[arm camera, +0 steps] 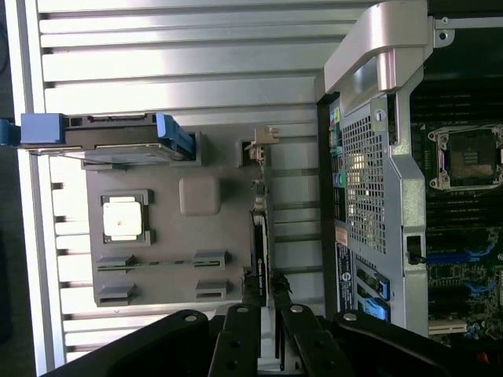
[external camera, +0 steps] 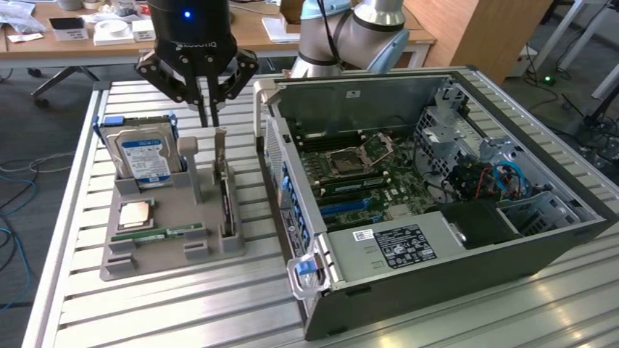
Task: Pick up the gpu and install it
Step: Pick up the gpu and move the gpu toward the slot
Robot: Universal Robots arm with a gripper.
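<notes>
Your gripper (external camera: 208, 119) hovers, fingers slightly parted and holding nothing, just above the gpu (external camera: 228, 210) standing on edge along the holder's (external camera: 155, 267) side nearest the case (external camera: 406, 290).

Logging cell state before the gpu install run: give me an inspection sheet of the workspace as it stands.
Surface: slatted metal table.
Job's things: gpu on edge in the grey holder, not installed; open PC case beside it.
Clutter: hard drive, CPU and memory stick in the same holder.
Grippers: gripper just above the gpu's bracket end.
Cables: blue and red leads inside the case; loose cables on the floor at the exterior view's left.
Surroundings: wooden desk with boxes behind the table.
</notes>
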